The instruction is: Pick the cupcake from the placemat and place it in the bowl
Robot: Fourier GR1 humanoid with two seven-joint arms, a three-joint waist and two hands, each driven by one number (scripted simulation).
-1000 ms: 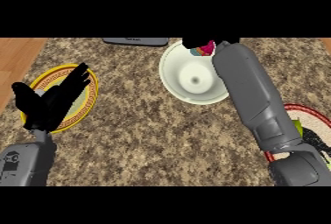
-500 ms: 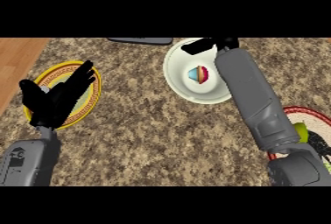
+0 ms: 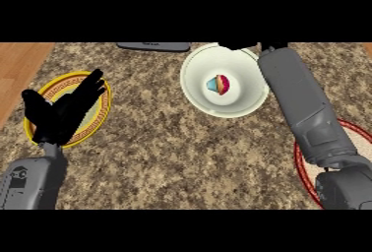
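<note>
The cupcake [image 3: 218,84] sits in the middle of the white bowl [image 3: 196,74] near the desk's [image 3: 181,157] far edge. The right hand [image 3: 241,46] lies just beyond the bowl, largely cut off, so its grasp cannot be told. The left hand [image 3: 64,112], fingers straight and holding nothing, rests above a yellow-rimmed plate [image 3: 102,115] by the left edge. A red-rimmed placemat [image 3: 305,178] lies at the right edge.
</note>
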